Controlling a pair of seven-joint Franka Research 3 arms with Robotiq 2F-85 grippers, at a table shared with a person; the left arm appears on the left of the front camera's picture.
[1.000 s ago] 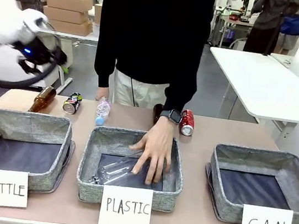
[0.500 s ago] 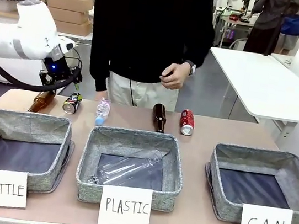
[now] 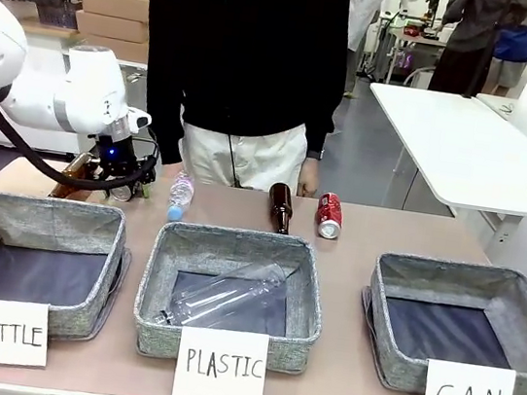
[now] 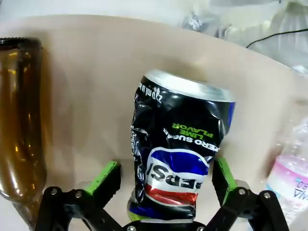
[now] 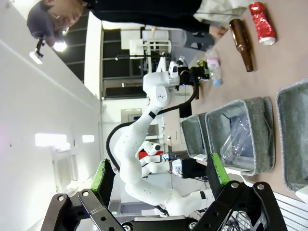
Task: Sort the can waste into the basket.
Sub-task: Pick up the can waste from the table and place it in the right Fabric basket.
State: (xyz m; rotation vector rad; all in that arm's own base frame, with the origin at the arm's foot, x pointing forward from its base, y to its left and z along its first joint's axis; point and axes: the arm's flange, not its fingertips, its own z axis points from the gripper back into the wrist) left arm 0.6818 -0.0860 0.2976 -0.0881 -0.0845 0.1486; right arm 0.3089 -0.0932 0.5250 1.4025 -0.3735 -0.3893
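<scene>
From the front, the left gripper (image 3: 121,179) and its white arm (image 3: 90,104) cover nearly all of the dented dark drink can with a blue-and-red logo (image 4: 180,149) and part of the brown glass bottle (image 3: 68,180) beside it. In the left wrist view the can's lower end sits behind the gripper's base, the left edge cuts that bottle, and the right edge cuts the clear plastic bottle with a pink label (image 4: 288,173)

A long white table (image 3: 467,148) stands on a smooth grey floor (image 3: 371,168). Well to its left, cardboard boxes (image 3: 118,10) sit stacked; just behind it, a cluttered workbench (image 3: 409,36). Overhead, a white ceiling (image 5: 29,101) carries bright light panels (image 5: 48,139).
</scene>
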